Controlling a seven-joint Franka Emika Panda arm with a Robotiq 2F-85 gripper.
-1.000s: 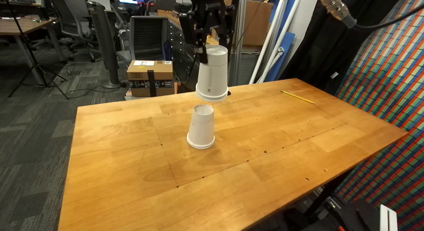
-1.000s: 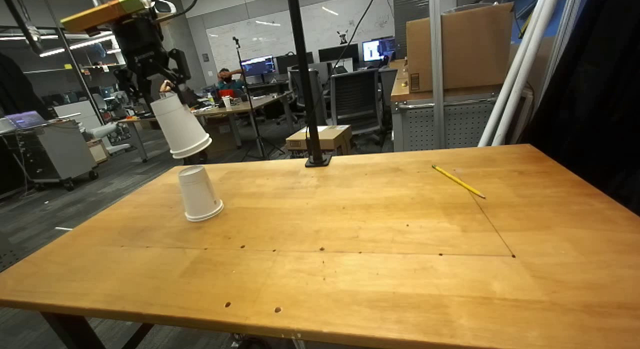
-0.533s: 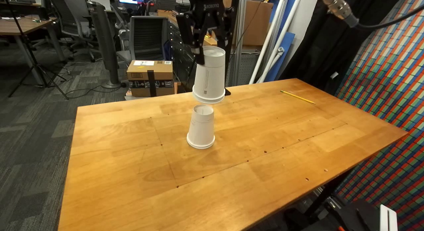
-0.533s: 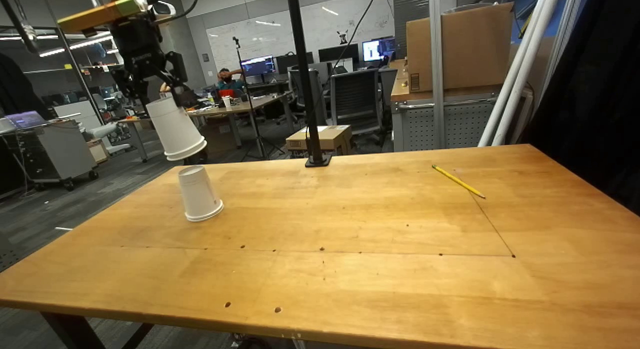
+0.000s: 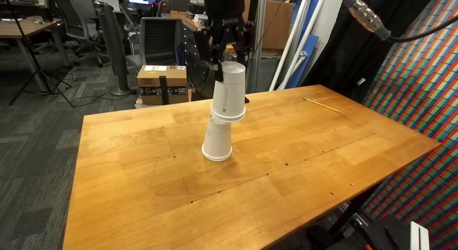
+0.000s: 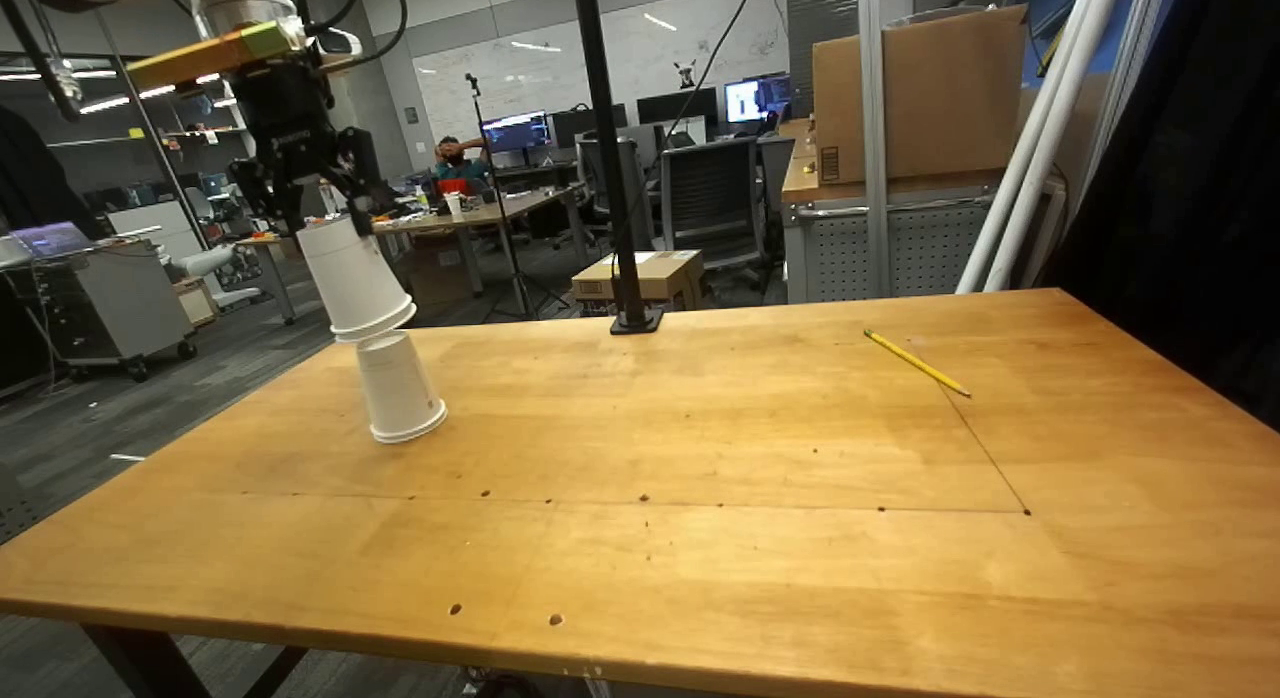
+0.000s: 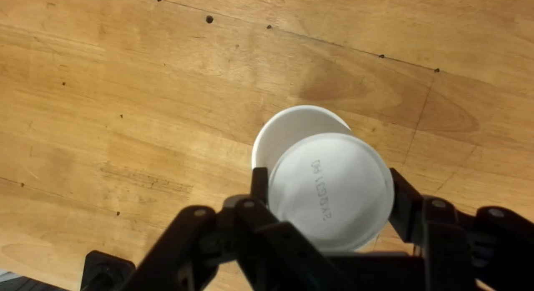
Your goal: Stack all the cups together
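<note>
A white cup (image 5: pixel 217 140) stands upside down on the wooden table, narrow end up; it also shows in an exterior view (image 6: pixel 398 388). My gripper (image 5: pixel 232 72) is shut on a second white cup (image 5: pixel 229 96), also narrow end up, with fingers on either side of its narrow end. The held cup (image 6: pixel 355 278) is just above the standing cup, and its rim overlaps that cup's top, a little off-centre. I cannot tell whether they touch. In the wrist view the held cup's base (image 7: pixel 331 191) hides the standing cup. A third cup does not show separately; whether one is nested inside is hidden.
A yellow pencil (image 5: pixel 321 105) lies on the table (image 5: pixel 143 192) far from the cups; it also shows in an exterior view (image 6: pixel 917 363). A black pole (image 6: pixel 610 158) with a foot stands at the table's edge. A cardboard box (image 5: pixel 162 76) stands beyond the table.
My gripper shifted slightly sideways, then came down with the held cup. Its rim, earlier apart above the standing cup, now overlaps that cup's top in view. The standing cup has not moved.
</note>
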